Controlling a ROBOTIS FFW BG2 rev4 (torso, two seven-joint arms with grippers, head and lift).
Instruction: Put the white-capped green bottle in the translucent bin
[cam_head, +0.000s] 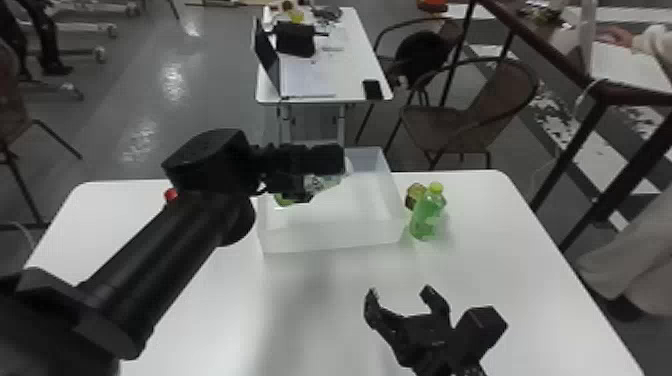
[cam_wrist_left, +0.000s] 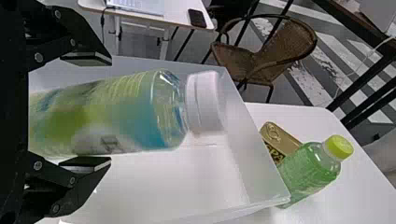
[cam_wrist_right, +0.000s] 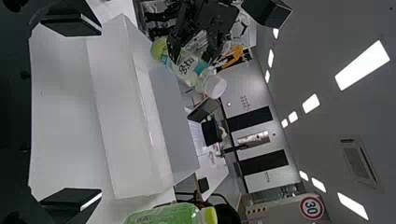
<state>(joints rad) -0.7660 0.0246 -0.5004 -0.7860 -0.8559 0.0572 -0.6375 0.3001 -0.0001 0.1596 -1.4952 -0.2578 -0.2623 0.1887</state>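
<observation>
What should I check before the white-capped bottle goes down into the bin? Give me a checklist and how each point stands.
1. Right bottle chosen: ok, the bottle at the left tool has the white cap.
2. Lined up with the bin: ok, it looks to be within the bin's walls.
3. Bottle upright: not ok, it is tilted.
4. Firm hold by the left tool: cannot tell.
5. Room in the bin: ok, there is bare floor in it.
6. Right tool out of the way: ok, it is open, in front of the bin.
</observation>
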